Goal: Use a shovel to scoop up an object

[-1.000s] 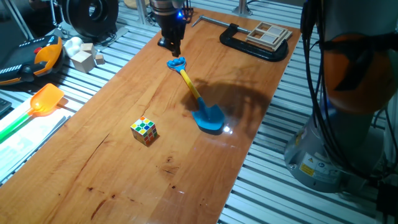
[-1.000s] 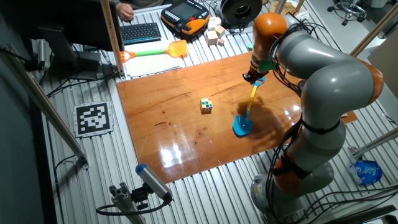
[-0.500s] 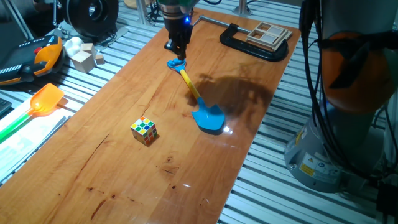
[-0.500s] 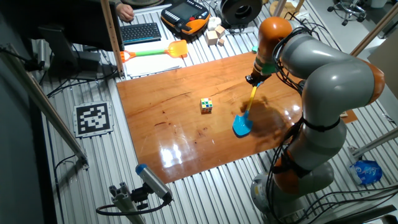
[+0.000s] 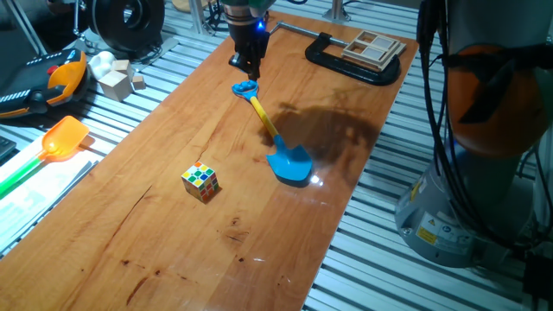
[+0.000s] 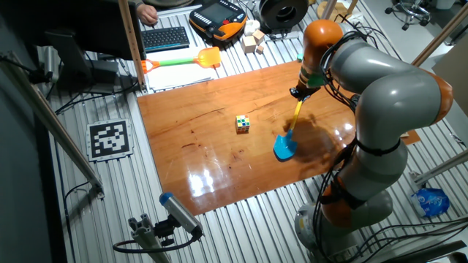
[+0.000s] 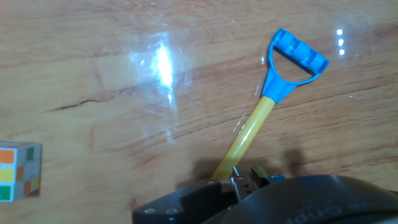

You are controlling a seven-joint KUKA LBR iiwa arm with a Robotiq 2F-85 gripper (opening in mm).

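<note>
Mid-table: shovel (image 5: 275, 135), cube (image 5: 200, 182) well apart | tool (image 5: 245, 66) above loop, grip nearly shut

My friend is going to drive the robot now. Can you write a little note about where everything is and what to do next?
Gripper: just above the shovel's handle loop; nearly shut, nothing held.
Shovel: flat on the table, blue blade toward the near edge.
Cube: sits apart from the blade, untouched.
Done: gripper at the handle.
Left: grab the handle, slide the blade under the cube, lift.
</note>
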